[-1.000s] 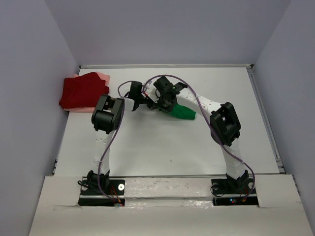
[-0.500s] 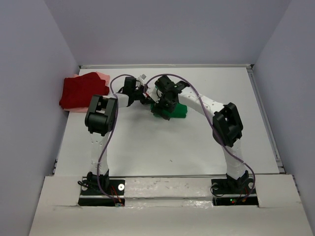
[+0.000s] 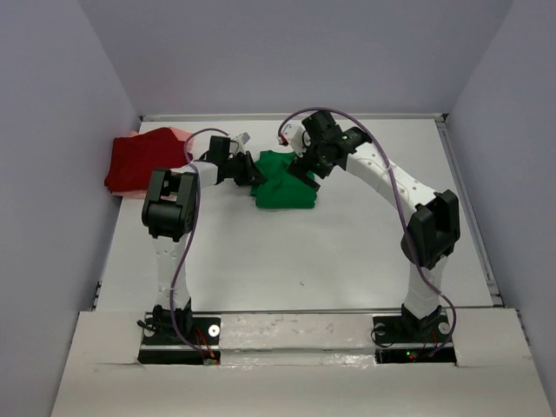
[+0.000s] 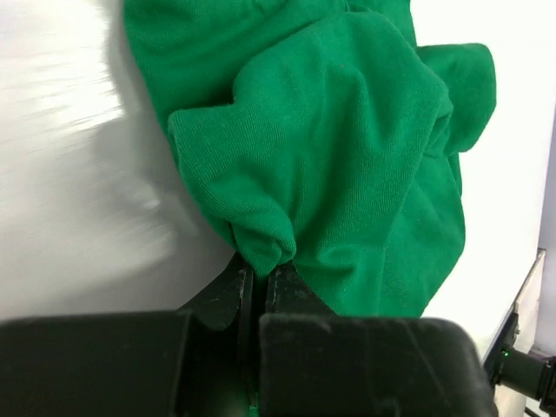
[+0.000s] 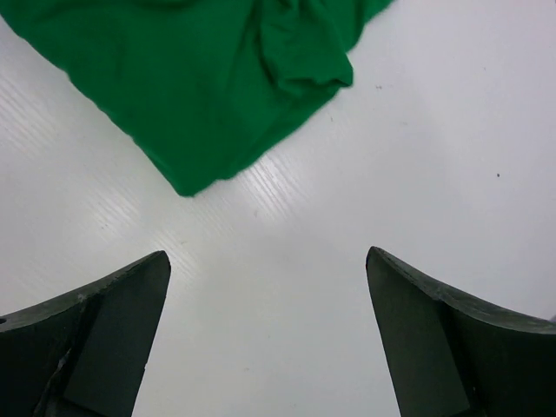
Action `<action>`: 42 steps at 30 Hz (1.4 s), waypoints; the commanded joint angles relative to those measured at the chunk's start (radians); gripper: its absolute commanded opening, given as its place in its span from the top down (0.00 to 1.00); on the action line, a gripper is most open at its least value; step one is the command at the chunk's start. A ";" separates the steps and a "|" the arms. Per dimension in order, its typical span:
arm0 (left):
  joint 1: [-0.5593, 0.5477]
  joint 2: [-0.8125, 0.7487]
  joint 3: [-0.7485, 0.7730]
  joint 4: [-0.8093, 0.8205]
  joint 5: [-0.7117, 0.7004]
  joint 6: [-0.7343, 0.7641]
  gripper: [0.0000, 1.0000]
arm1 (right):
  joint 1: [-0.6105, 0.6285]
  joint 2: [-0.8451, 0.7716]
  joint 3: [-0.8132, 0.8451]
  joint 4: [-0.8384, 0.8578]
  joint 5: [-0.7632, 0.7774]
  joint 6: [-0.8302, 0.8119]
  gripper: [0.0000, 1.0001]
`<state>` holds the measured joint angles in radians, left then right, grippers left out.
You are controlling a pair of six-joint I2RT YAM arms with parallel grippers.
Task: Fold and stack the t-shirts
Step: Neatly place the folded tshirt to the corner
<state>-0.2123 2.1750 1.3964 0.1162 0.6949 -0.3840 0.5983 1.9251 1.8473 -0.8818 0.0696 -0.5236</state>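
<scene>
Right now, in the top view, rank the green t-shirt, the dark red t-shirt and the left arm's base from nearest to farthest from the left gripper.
1. green t-shirt, mid-table, pinched in the left gripper.
2. dark red t-shirt, at the far left edge.
3. left arm's base, at the near edge.

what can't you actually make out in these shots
- top view: the pale pink t-shirt lies almost wholly under the dark red t-shirt, so its fold cannot be judged.
- both wrist views: the green t-shirt is cut off by the top edge.
- left wrist view: the left gripper is shut on a green fold; how much cloth is pinched is hidden between the jaws.
- left wrist view: the table at left is blurred.
</scene>
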 commanded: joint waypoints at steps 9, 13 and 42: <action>0.122 0.034 0.283 -0.470 -0.063 0.324 1.00 | -0.042 -0.138 -0.171 0.079 0.039 0.002 0.00; 0.139 0.035 0.358 -0.555 -0.089 0.378 1.00 | -0.052 -0.150 -0.178 0.084 0.045 0.000 0.00; 0.309 0.026 0.477 -0.803 -0.443 0.708 1.00 | -0.071 -0.169 -0.214 0.098 0.058 -0.010 0.00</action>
<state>0.0921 2.2566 1.8343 -0.6693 0.3981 0.2653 0.5350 1.7649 1.6344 -0.8211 0.1261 -0.5274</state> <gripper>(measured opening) 0.066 0.994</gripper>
